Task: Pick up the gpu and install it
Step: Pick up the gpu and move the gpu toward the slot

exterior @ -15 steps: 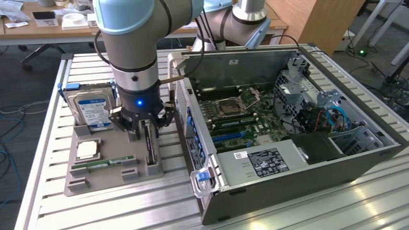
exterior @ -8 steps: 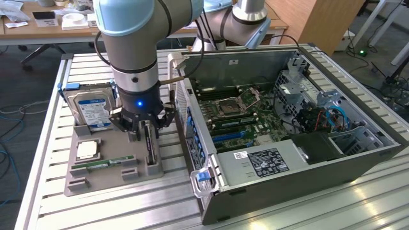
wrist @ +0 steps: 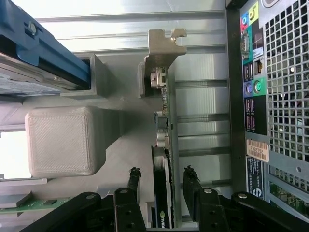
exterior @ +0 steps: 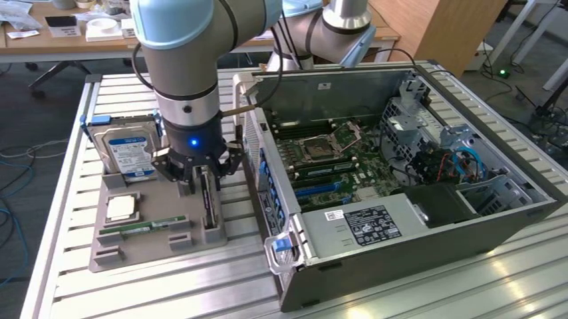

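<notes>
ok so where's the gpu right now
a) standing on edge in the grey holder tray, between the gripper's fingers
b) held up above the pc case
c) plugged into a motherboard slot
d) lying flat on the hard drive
A: the gpu stands on edge in a slot of the grey holder tray, with the gripper straddling it, its fingers open with a gap showing on both sides.

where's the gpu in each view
exterior view: the gpu stands on edge in the grey holder, toward the exterior view's left, under the gripper.
wrist view: the gpu is seen edge-on, with the open gripper straddling it.
shared landmark: the computer case beside it.
</notes>
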